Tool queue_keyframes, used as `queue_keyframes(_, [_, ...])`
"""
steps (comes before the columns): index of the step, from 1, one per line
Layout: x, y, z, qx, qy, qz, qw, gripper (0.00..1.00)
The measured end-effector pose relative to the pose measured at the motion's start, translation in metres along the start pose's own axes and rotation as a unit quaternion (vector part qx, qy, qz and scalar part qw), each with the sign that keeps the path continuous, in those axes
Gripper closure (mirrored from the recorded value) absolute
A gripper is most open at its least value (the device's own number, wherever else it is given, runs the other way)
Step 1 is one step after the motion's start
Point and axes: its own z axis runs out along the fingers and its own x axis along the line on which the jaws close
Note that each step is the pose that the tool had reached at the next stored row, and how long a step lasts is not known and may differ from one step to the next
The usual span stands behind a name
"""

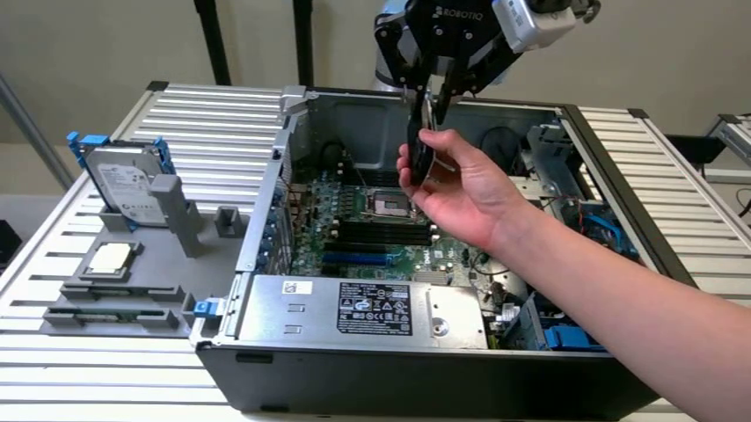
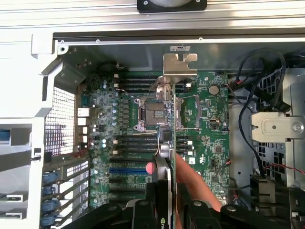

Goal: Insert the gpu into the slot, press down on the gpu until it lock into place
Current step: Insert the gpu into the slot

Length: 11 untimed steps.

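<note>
Black gpu [image 2: 163, 183]; bright-blue slot [image 2: 128, 169]; green motherboard [image 2: 209, 119]; silver power-supply box [image 1: 294, 308], black label [image 1: 373, 308].

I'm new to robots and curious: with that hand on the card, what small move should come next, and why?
Probably close the fingers on the gpu before the hand lets go: it grips the gpu just under the tool, well above the blue slot, so lowering now might pinch it.

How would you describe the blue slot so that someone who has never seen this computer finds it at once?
Start at the open computer case and look at its green motherboard. Between the silver power-supply box and the black memory slots lies the slot, a long narrow strip, the only bright-blue one among black neighbours.
</note>
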Motion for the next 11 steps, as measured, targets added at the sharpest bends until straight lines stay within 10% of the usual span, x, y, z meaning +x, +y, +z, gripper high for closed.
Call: queue_keyframes(11, [0.0001, 0.0001, -0.001, 0.0, 0.0, 0.0, 1.0, 0.71])
